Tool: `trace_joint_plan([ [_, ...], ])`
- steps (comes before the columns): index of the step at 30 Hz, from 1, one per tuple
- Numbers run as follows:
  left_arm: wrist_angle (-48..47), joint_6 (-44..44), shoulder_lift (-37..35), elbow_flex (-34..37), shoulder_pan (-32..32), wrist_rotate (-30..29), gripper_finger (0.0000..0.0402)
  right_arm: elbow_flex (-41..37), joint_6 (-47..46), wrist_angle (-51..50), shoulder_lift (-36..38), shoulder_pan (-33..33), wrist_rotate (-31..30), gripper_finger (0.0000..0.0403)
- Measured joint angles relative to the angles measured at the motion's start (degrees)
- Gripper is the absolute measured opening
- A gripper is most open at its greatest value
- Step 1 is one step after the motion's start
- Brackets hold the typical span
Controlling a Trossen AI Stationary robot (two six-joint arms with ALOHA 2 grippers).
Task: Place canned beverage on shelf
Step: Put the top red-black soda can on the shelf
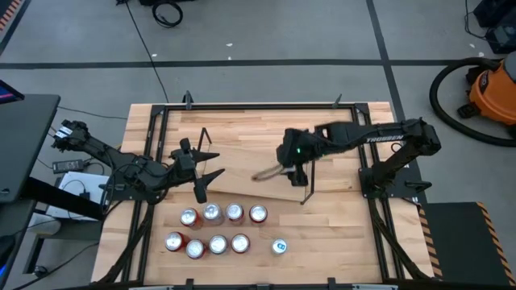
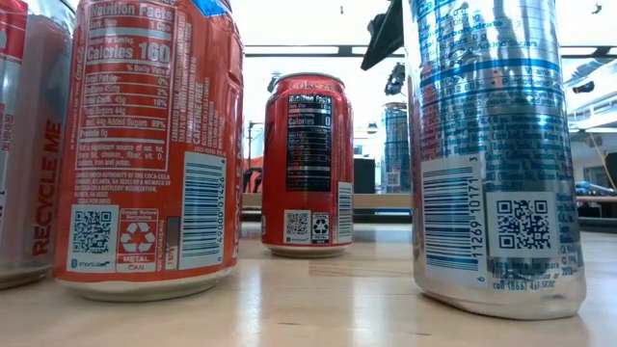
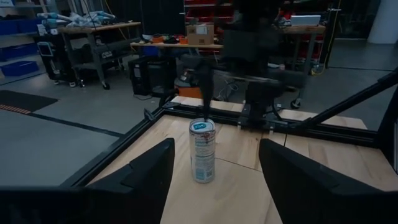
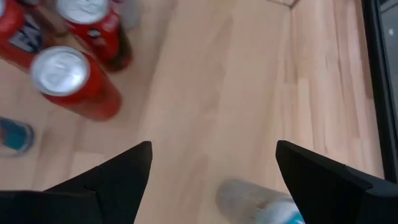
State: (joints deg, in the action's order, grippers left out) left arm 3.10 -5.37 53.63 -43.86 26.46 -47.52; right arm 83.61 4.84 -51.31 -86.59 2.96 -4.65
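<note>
A slim silver-and-blue can (image 3: 203, 152) stands upright on its base on the light-wood shelf (image 1: 242, 157), which lies at the table's middle with black wire frames at its ends. From above the can is hidden under my right gripper. My left gripper (image 1: 219, 163) is level at the shelf's left end, open and pointing at the can from a distance; its fingers (image 3: 149, 174) frame the can without touching. My right gripper (image 4: 211, 168) hovers over the shelf's right part (image 1: 292, 171), open and slanting down. A blurred silver-blue can (image 4: 258, 202) shows just below its fingers, apart from them.
Two rows of red and silver cans (image 1: 218, 229) stand near the table's front edge, with a blue-topped one (image 1: 279, 246) apart at the right. Up close, the low view shows red cans (image 2: 145, 145) and a silver-blue can (image 2: 492, 145). Black rails (image 1: 258, 105) frame the table.
</note>
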Motion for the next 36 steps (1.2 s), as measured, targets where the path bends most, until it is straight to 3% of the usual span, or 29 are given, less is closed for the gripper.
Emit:
trace_joint_plan([
  [5,0.1,0.0,0.0,0.0,0.0,0.0,0.0244,0.0,-3.2,2.2,-1.3,7.0,-3.3,0.0353],
  [13,0.8,-0.5,0.0,0.0,0.0,0.0,0.0244,0.0,-6.4,10.1,-7.3,13.4,-3.3,0.0352],
  [22,0.5,-0.4,0.0,0.0,0.0,0.0,0.0244,-0.1,-5.0,16.2,-13.6,14.6,0.1,0.0353],
  [36,0.5,-0.2,0.0,0.0,0.0,0.0,0.0244,-0.1,-2.8,22.6,-14.6,16.1,1.4,0.0354],
])
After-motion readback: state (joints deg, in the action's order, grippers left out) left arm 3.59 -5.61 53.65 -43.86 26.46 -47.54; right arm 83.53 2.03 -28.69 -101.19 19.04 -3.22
